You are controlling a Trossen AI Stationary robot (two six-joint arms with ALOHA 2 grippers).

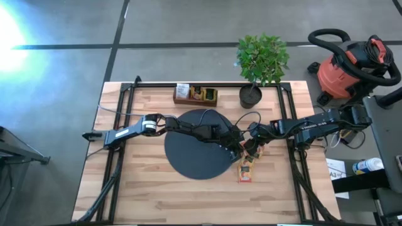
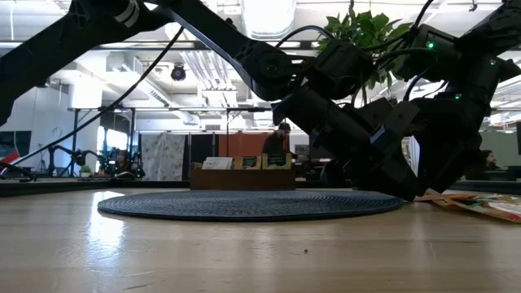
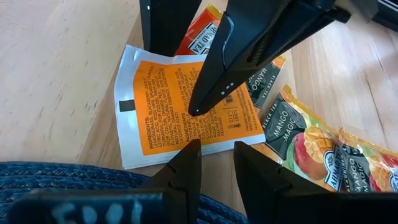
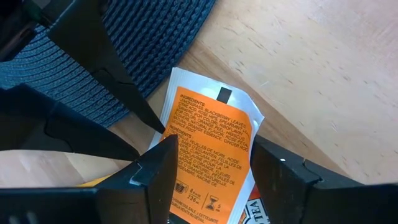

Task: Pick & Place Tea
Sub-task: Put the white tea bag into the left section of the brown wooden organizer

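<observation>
A white tea sachet with an orange printed face (image 3: 168, 106) (image 4: 211, 118) lies flat on the wood just off the black mat's (image 1: 195, 154) right rim. One end of it overlaps other sachets. My left gripper (image 3: 216, 148) reaches across the mat, slanting down, open, with its fingertips at the sachet's mat-side edge. My right gripper (image 4: 214, 143) comes steeply down from the right, open, and the sachet shows between its two fingers. Black mango sachets (image 3: 305, 143) and an orange-red one (image 3: 202, 34) lie beside it. My left gripper has both fingertips (image 3: 189, 152) at the sachet's mat-side edge (image 3: 208, 144), one on either side of a short stretch of it; I cannot tell whether they touch. My right gripper has one fingertip (image 3: 194, 111) over the sachet's printed face and the other finger at its white margin; I cannot tell whether either touches.
More sachets (image 1: 245, 169) lie loose on the wood toward the near edge. A small wooden box (image 1: 196, 95) and a potted plant (image 1: 254, 69) stand along the far edge. A red vacuum cleaner (image 1: 342, 66) stands off the table at the right.
</observation>
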